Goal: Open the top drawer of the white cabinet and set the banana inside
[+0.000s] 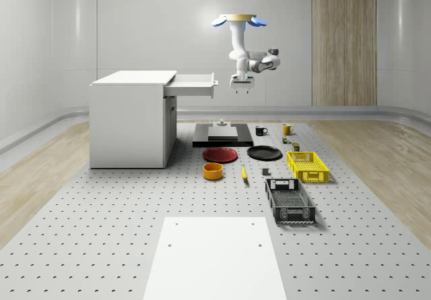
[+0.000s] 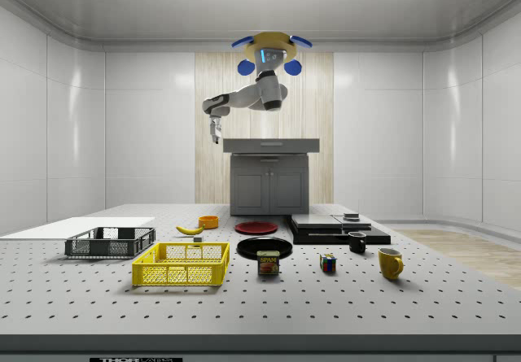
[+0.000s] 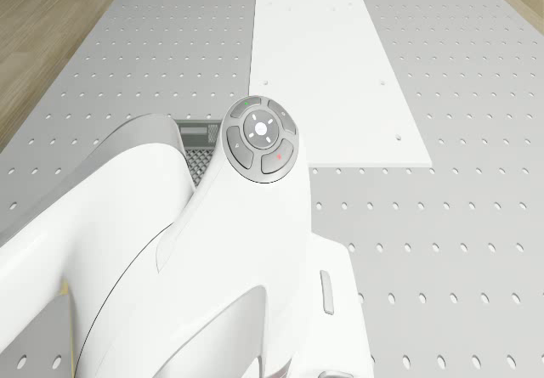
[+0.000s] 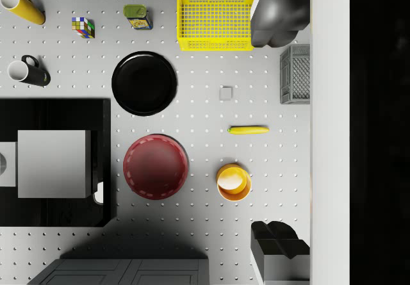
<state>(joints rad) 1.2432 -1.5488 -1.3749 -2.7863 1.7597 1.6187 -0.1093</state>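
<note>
Jaws (image 1: 242, 90) stand open and hold nothing; in the wrist view both dark fingertips (image 4: 277, 25) are seen wide apart, with the table far below between them. The drone (image 1: 238, 21) hovers in the air, to the whole-scene view's right of the white cabinet (image 1: 129, 119), above the black platform (image 1: 222, 135). Its arm bends down and ends just beside the front of the top drawer (image 1: 192, 85), which is pulled out of the cabinet. The jaws point downward and do not touch the drawer front, as far as I can tell.

On the perforated table (image 1: 121, 232) the banana (image 4: 248, 130) lies flat, well below the jaws. It is near the orange bowl (image 4: 233, 182) and near the red plate (image 4: 155, 166), but it touches neither. A black plate (image 4: 144, 83) lies beside the red one. Further from the cabinet stand a yellow basket (image 4: 214, 17) and a dark grey crate (image 1: 289, 201).
</note>
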